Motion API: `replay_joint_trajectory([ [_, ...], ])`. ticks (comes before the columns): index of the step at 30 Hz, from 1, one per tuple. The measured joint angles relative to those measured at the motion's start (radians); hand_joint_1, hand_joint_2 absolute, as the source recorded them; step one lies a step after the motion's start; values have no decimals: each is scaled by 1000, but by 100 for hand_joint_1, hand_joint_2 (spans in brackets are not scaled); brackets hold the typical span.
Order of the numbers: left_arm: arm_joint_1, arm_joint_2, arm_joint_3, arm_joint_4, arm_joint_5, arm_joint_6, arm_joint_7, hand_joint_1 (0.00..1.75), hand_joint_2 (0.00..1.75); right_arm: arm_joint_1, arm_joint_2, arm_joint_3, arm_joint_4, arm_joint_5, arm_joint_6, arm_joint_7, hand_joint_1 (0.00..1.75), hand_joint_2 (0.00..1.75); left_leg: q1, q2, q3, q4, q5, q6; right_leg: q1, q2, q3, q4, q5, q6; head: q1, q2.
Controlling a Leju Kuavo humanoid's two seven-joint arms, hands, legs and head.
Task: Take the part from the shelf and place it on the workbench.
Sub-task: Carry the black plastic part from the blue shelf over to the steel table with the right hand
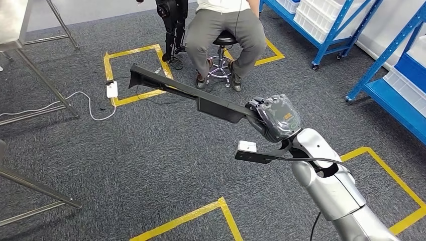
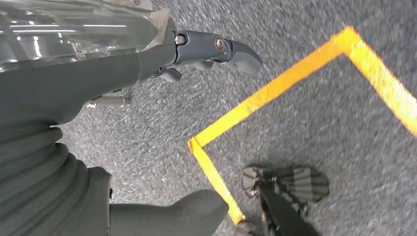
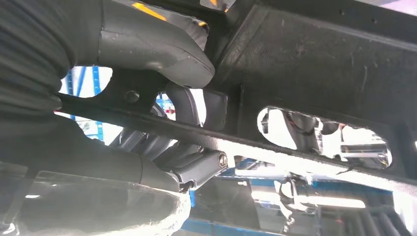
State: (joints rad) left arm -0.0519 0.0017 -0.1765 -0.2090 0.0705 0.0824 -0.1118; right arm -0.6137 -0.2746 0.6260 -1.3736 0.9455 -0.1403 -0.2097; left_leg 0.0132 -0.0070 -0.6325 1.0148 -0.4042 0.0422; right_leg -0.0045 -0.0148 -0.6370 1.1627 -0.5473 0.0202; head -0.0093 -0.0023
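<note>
Carry step: part in hand

Part [image 1: 186, 93] juts left from the right hand [image 1: 274, 118], whose fingers [image 3: 187, 105] wrap its end. Left hand [image 2: 98, 73] hangs with fingers apart, holding nothing. Next, judging so: find the tabletop and lower it flat.

Seated person [image 1: 226, 30] cut off above torso

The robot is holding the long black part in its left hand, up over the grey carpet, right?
Not quite. The right hand holds the long black part, as the head view shows. The left hand holds nothing in the left wrist view. The part is indeed up over the grey carpet.
</note>
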Motion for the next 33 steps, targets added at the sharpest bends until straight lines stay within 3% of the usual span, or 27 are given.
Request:
replay_joint_trajectory([
  [2,0,0,-5,0,-6,-4,2,0,175,7,0,0,0,1,4,0,175,175,0,-12,-1,0,0,3,-3,8,-60,121,-41,3,0,0],
  [3,1,0,-8,0,-10,-6,3,0,175,11,0,0,0,2,6,0,175,175,0,-18,-1,0,0,2,-4,10,-68,134,-40,8,0,0],
  [4,2,-1,-12,0,-13,-8,4,0,175,13,0,0,0,2,8,0,175,175,0,-24,-1,1,0,2,-7,11,-55,106,-23,17,0,0],
  [6,2,-2,-17,0,-17,-12,4,0,175,14,0,-1,-2,3,9,0,175,175,0,-36,-1,2,2,-2,-15,17,11,-32,33,32,0,0],
  [7,2,-3,-20,0,-18,-14,5,0,175,14,1,-1,-3,3,9,0,175,175,0,-42,-2,2,2,-7,-15,21,43,-94,56,34,0,0],
  [9,3,-2,-25,0,-21,-20,9,0,175,15,2,-3,-6,3,9,-1,175,175,-2,-49,-5,3,5,-18,-11,26,68,-149,77,24,0,0],
  [11,4,-1,-29,0,-25,-26,15,0,175,16,4,-4,-8,3,9,-1,175,175,-1,-51,-8,1,7,-29,-9,21,68,-150,83,9,-1,0],
  [13,4,-1,-33,0,-29,-32,20,0,175,17,6,-5,-12,4,10,-1,175,175,2,-35,-20,27,-12,-38,-15,15,70,-154,89,-8,-3,0],
  [16,2,-1,-39,0,-31,-35,22,0,175,18,9,-6,-15,4,11,-1,175,175,5,-4,-101,203,-105,-48,-12,5,72,-155,89,-28,-8,0],
  [17,1,-1,-41,0,-31,-37,23,0,175,20,10,-6,-15,4,12,-1,175,175,6,-2,-130,262,-126,-51,-9,2,72,-155,89,-28,-8,0],
  [18,2,-1,-41,0,-32,-38,26,0,175,21,10,-6,-15,5,13,-2,175,175,6,0,-143,289,-129,-52,-8,-2,72,-155,88,-29,-8,0],
  [19,2,0,-42,0,-32,-39,29,0,175,23,11,-6,-15,6,14,-2,175,175,7,2,-137,277,-114,-52,-7,-6,73,-154,88,-29,-8,0],
  [20,2,0,-42,0,-33,-39,31,0,175,24,11,-6,-16,6,14,-3,175,175,7,5,-113,232,-86,-51,-7,-9,74,-154,87,-29,-8,0],
  [21,1,0,-42,0,-34,-39,34,0,175,24,12,-6,-17,6,14,-3,175,175,7,13,-74,158,-54,-49,-7,-13,76,-154,86,-29,-8,0],
  [23,-2,2,-42,0,-35,-39,37,0,175,24,13,-7,-21,8,14,-4,175,175,2,26,-13,45,-18,-44,0,-19,77,-153,82,-24,-8,0],
  [24,-3,2,-43,0,-36,-39,38,0,175,24,14,-7,-23,9,14,-4,175,175,-1,27,1,17,-13,-39,3,-22,77,-153,80,-19,-7,0],
  [28,-3,2,-48,0,-38,-40,41,0,175,28,13,-10,-34,15,15,-6,175,175,-6,9,6,1,-7,-14,6,-26,70,-141,67,-1,-7,0],
  [30,-5,2,-52,0,-40,-39,43,0,175,29,12,-13,-37,17,17,-7,175,175,-3,2,9,-5,-1,-2,2,-9,27,-52,21,-3,-6,0],
  [32,-6,2,-55,0,-44,-39,46,0,175,34,12,-14,-37,18,20,-7,175,175,-3,-8,8,-5,0,3,-1,6,-41,89,-33,-5,-5,0],
  [33,-6,2,-56,0,-46,-38,47,0,175,38,12,-14,-37,18,23,-7,175,175,-3,-14,7,-5,0,3,-2,9,-64,133,-43,-1,-5,0],
])
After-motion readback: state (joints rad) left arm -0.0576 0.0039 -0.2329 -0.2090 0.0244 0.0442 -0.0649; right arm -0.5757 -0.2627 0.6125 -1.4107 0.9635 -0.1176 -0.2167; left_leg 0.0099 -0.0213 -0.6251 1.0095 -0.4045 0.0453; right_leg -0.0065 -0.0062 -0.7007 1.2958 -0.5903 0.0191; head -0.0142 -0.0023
